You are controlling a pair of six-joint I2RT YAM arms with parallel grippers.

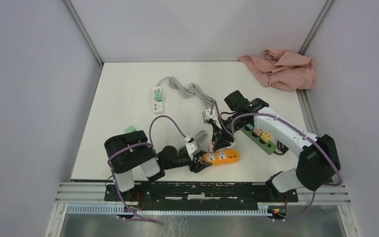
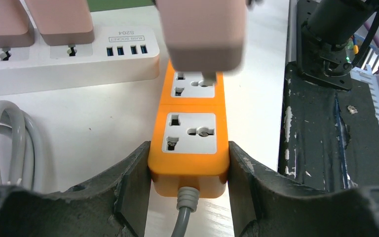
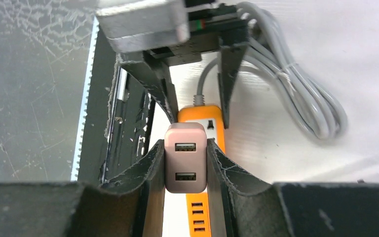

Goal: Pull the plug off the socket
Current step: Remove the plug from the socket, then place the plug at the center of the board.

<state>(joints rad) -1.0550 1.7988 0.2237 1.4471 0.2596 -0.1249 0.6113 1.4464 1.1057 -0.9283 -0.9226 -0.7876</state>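
Observation:
An orange power strip (image 1: 221, 157) lies near the table's front edge. My left gripper (image 2: 188, 163) is shut on its cable end, one finger on each long side of the strip (image 2: 190, 143). In the right wrist view, my right gripper (image 3: 185, 163) is shut on a pink two-port USB plug (image 3: 185, 158) held upright over the strip (image 3: 197, 217). Seen from the left wrist, the plug (image 2: 202, 34) hangs just above the far socket, with a prong tip showing under it. From above, the right gripper (image 1: 222, 143) stands directly over the strip and the plug is still visible.
A white strip (image 2: 69, 59) carrying pink plugs lies just behind the orange one. A green strip (image 1: 259, 136) with plugs sits under the right arm. A white-and-green strip (image 1: 158, 98) and a coiled grey cable (image 1: 192, 91) lie mid-table. A pink cloth (image 1: 281, 66) lies back right.

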